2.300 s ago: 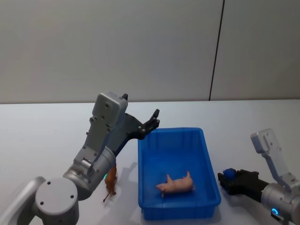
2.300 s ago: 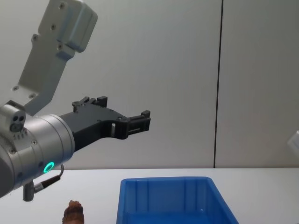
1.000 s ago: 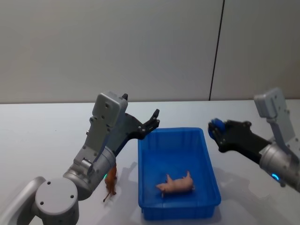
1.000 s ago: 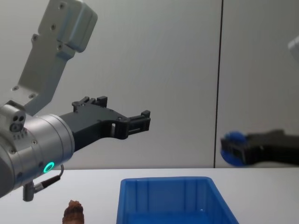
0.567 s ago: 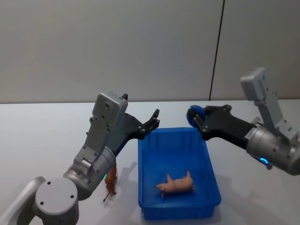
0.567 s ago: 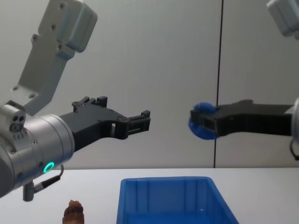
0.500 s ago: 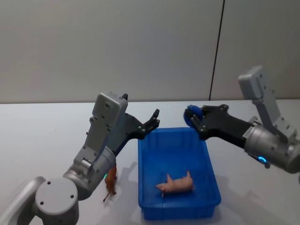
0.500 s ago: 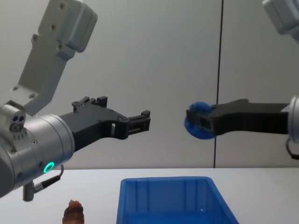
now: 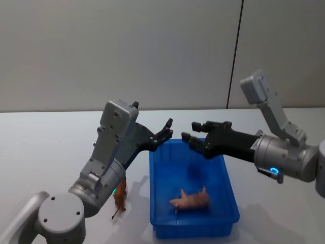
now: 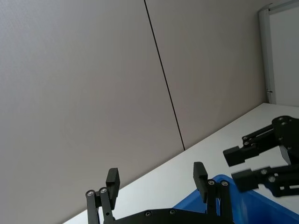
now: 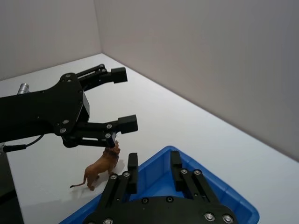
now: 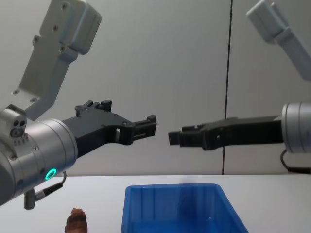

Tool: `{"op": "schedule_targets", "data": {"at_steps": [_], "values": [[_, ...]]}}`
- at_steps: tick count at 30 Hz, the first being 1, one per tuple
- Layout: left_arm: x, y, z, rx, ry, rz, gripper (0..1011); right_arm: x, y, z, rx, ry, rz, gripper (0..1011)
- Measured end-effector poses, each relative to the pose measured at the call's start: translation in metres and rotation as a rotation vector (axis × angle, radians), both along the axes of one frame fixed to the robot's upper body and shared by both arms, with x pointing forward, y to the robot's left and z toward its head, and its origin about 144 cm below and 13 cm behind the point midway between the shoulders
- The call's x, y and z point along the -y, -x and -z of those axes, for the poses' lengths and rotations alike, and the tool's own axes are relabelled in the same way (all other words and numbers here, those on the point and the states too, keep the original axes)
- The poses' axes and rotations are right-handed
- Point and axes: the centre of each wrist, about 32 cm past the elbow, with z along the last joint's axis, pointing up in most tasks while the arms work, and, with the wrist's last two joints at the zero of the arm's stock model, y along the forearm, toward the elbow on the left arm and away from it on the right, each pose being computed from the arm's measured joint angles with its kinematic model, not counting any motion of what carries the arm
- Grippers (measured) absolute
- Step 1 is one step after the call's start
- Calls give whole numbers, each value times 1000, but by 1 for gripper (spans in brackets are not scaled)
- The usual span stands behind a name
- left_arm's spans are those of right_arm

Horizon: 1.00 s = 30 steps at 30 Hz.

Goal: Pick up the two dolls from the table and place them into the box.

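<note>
— Grey wall (image 9: 127,51) behind, white table (image 9: 45,147) below. Where are the dolls?
— Pink doll (image 9: 192,199) lies in the blue box (image 9: 195,230); brown doll (image 9: 120,198) stands on the table just left of it (half hidden by the left arm (image 9: 109,152)).
— Grippers?
— Left gripper (image 9: 163,133) is spread wide and right gripper (image 9: 192,132) partly open, both empty, facing each other above the box's far end.

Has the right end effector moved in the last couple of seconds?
Yes. The right end effector has swung up from low over the table right of the box and leftward; it now hangs open above the box's far end.
</note>
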Motion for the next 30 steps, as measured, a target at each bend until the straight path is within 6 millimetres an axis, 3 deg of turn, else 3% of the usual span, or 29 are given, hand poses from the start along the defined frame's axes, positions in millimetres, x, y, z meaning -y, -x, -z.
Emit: {"op": "schedule_targets", "data": {"at_steps": [2,3,5,10,19,30], "values": [[0,0,0,0,0,0,1001,-1,-2,1,-30,6,-5,411],[0,0,0,0,0,0,1001,-1,-2,1,-40,8,-6,484],[0,0,0,0,0,0,1001,-1,-4,3,-73,14,-10,519],[0,0,0,0,0,0,1001,-1,-7,5,-119,25,-13,720],[0,0,0,0,0,0,1001,-2,-10,8,-171,37,-18,963],[0,0,0,0,0,0,1001,2,-10,7,-127,16,-9,1001]]}}
